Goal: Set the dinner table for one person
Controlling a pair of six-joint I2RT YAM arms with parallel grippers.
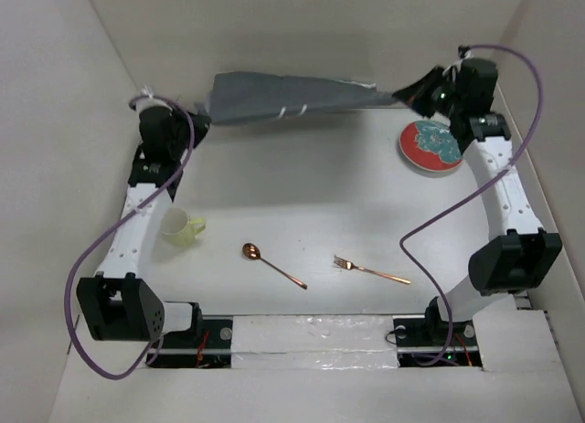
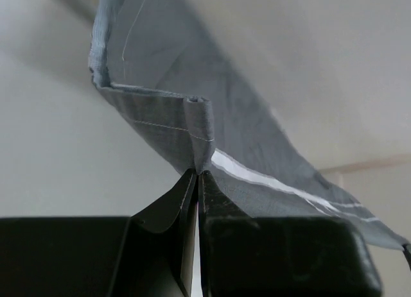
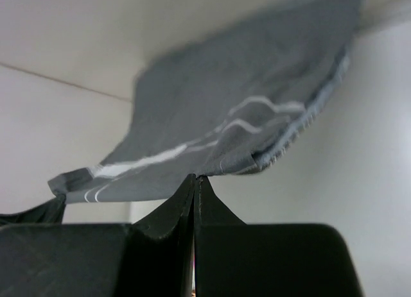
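A dark grey placemat [image 1: 283, 96] with white stripes hangs stretched in the air over the far part of the white dinner table [image 1: 302, 204]. My left gripper [image 1: 199, 121] is shut on its left corner; the left wrist view shows the cloth [image 2: 192, 117] pinched at the fingertips [image 2: 197, 174]. My right gripper [image 1: 409, 94] is shut on its right corner; the right wrist view shows the cloth [image 3: 244, 117] pinched at the tips [image 3: 194, 178]. A red-rimmed plate [image 1: 431, 145] with a teal pattern lies at the far right, below my right gripper.
A pale yellow cup [image 1: 181, 227] stands upright at the left, near my left arm. A copper spoon [image 1: 271, 264] and a copper fork [image 1: 370, 270] lie near the front middle. White panels wall the table on the left, far and right sides.
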